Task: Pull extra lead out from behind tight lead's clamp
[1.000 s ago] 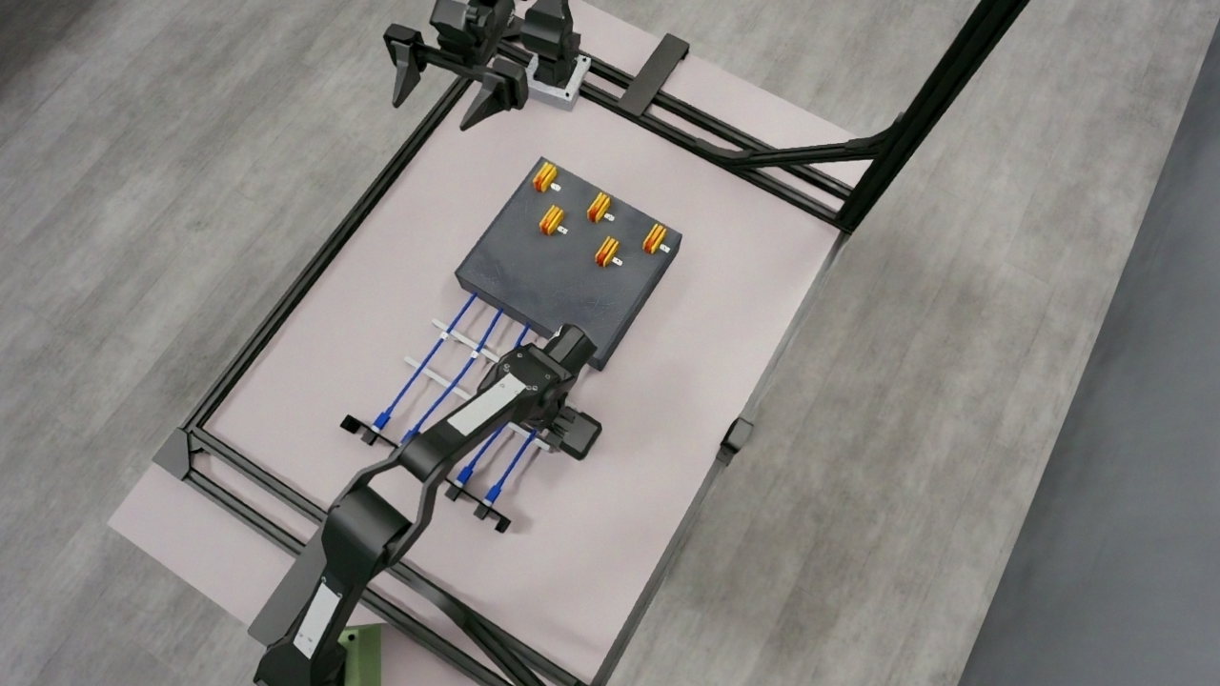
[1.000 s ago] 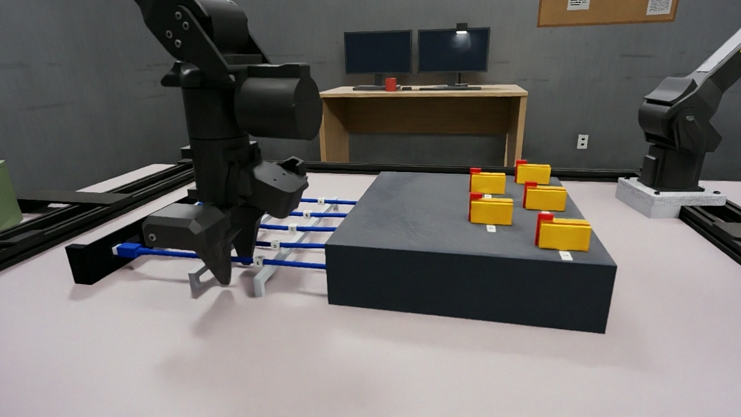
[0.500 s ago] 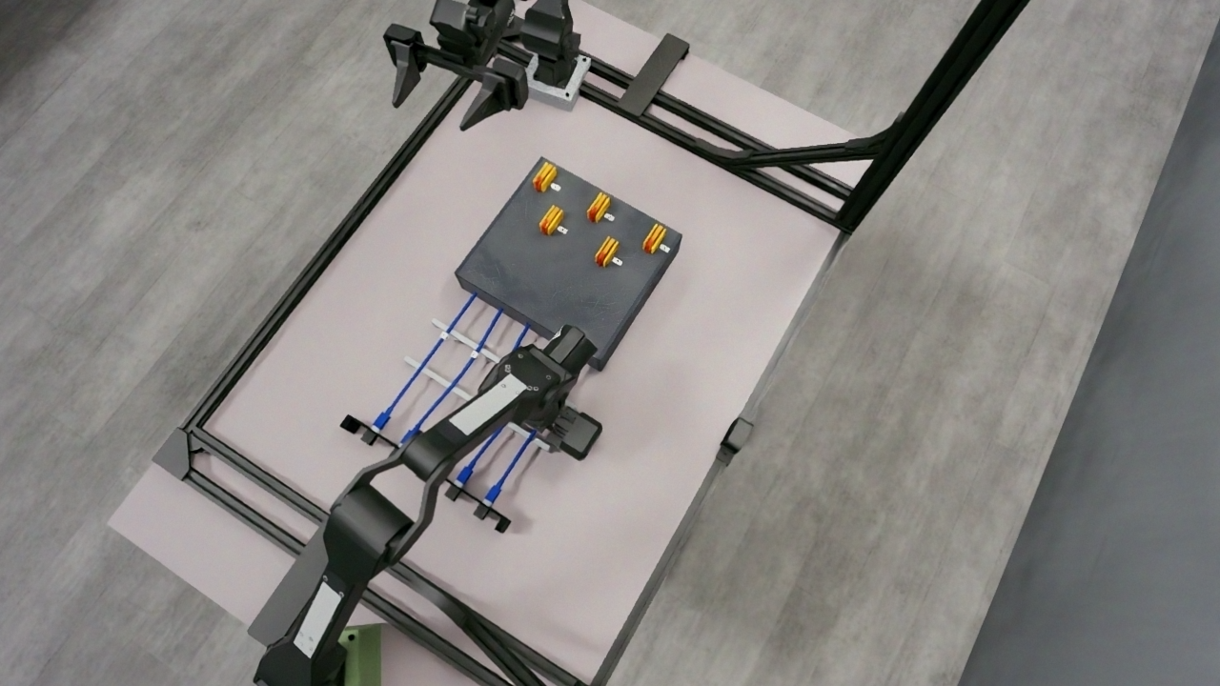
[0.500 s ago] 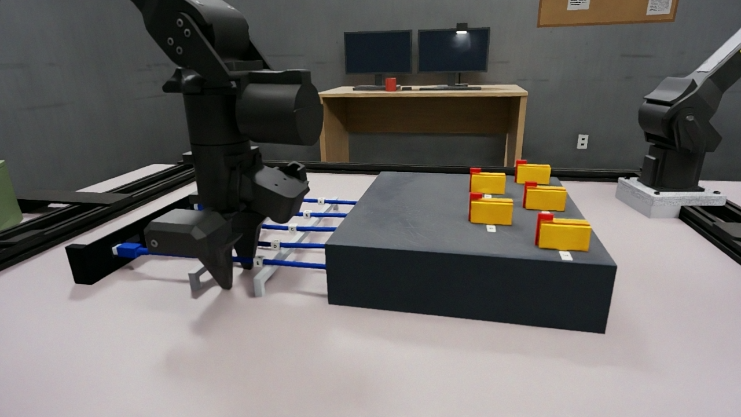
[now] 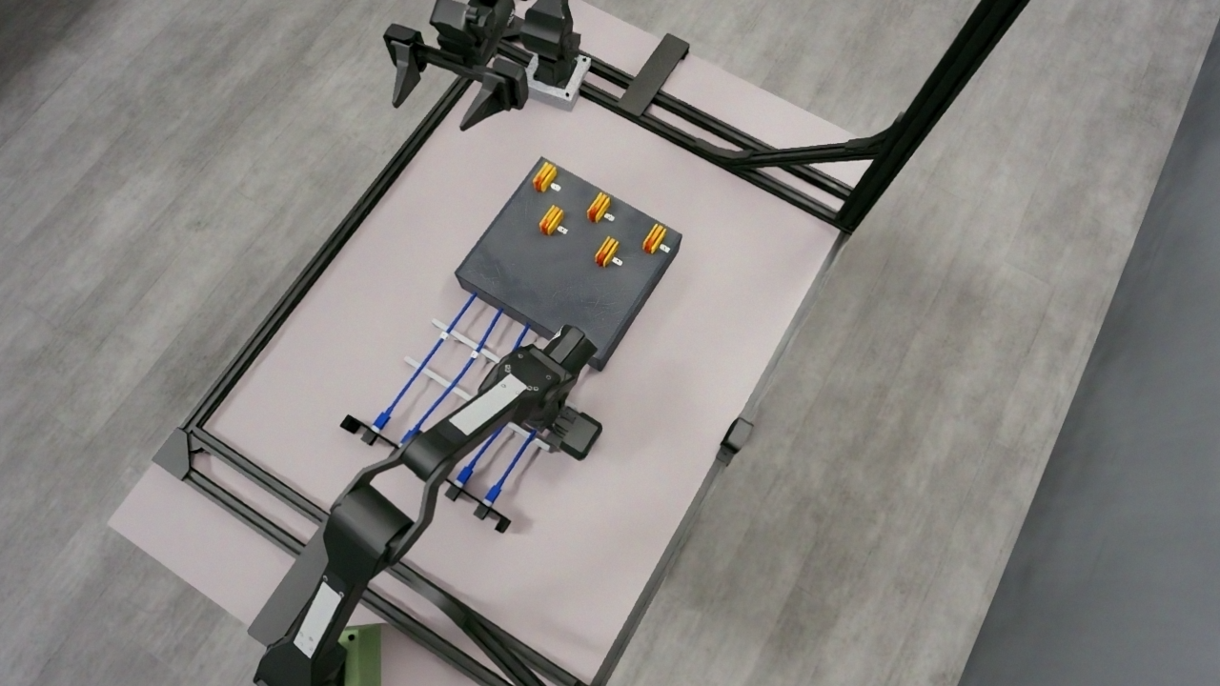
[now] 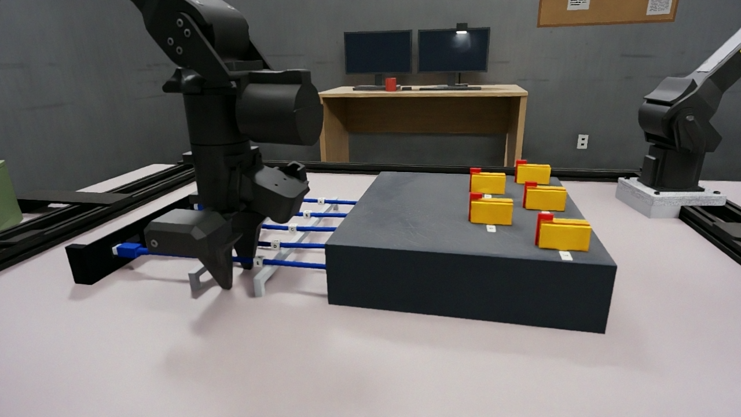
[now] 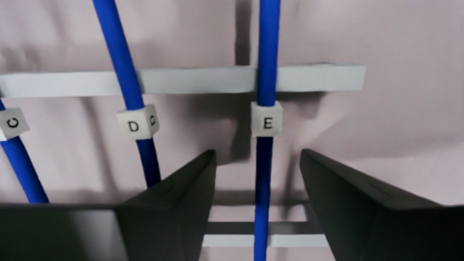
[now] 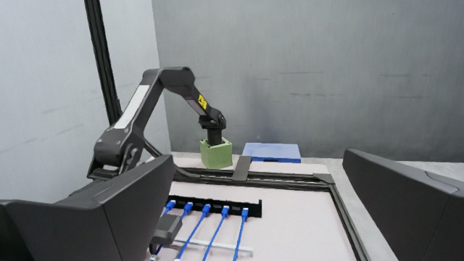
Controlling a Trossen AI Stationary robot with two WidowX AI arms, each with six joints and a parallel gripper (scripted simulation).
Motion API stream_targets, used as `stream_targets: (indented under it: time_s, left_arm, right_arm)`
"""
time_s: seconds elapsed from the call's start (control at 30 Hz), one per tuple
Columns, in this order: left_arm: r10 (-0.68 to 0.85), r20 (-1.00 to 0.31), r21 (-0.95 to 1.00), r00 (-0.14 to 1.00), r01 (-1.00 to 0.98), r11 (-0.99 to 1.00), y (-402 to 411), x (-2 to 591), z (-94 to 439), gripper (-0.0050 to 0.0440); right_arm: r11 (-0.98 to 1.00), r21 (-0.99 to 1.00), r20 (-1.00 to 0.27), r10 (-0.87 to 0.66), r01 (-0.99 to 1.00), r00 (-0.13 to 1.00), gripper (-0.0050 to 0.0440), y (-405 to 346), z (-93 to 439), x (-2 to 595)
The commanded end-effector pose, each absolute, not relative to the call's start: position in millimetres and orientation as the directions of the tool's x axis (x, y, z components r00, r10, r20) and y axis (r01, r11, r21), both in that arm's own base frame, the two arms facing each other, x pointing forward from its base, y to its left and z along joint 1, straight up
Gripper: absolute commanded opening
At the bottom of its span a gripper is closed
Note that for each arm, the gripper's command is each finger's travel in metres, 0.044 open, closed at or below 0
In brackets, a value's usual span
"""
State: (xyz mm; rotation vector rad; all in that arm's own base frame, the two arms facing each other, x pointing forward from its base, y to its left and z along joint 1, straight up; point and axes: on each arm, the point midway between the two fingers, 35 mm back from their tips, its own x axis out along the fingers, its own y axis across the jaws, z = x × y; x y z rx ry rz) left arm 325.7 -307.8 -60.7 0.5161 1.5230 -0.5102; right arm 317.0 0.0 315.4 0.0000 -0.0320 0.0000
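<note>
Several blue leads run from a dark box (image 5: 567, 255) over two white rails (image 7: 181, 80) to a black socket bar (image 6: 88, 259). In the left wrist view I read the tags C (image 7: 12, 123), D (image 7: 138, 123) and E (image 7: 267, 119). My left gripper (image 7: 257, 157) is down low at the outermost lead, E (image 7: 264, 181), just on the socket side of its tag. Its fingers straddle the lead with a gap on each side and do not touch it; it also shows in the exterior view (image 6: 227, 269). My right gripper (image 5: 447, 85) is wide open and empty, high over the far corner.
Several yellow handles with red ends (image 6: 562, 234) lie flat on top of the box, each with a small letter label. Lead D (image 7: 127, 72) passes close by the left finger. A black frame rail (image 5: 324, 247) edges the mat.
</note>
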Motion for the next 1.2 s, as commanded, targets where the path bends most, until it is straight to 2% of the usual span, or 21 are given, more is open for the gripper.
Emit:
stream_targets:
  time_s: [0.0,1.03,1.07,1.17]
  left_arm:
    - [0.0,-1.0,0.0,0.0,0.605,0.796,-309.9,328.8,-57.4,0.0209]
    - [0.0,-1.0,0.0,0.0,0.605,0.796,-309.9,328.8,-57.4,0.0209]
    - [-0.012,-1.0,-0.004,0.01,0.609,0.793,-311.8,330.0,-49.8,-0.005]
    - [-0.012,-1.0,-0.004,0.01,0.609,0.793,-311.8,330.0,-49.8,-0.005]
  right_arm:
    - [1.0,0.0,0.049,0.0,0.0,0.999,0.044,0.0,322.6,315.8]
    - [1.0,0.0,0.049,0.0,0.0,0.999,0.044,0.0,322.6,315.8]
    - [1.0,0.0,0.049,0.0,0.0,0.999,0.044,0.0,322.6,315.8]
    - [1.0,0.0,0.049,0.0,0.0,0.999,0.044,0.0,322.6,315.8]
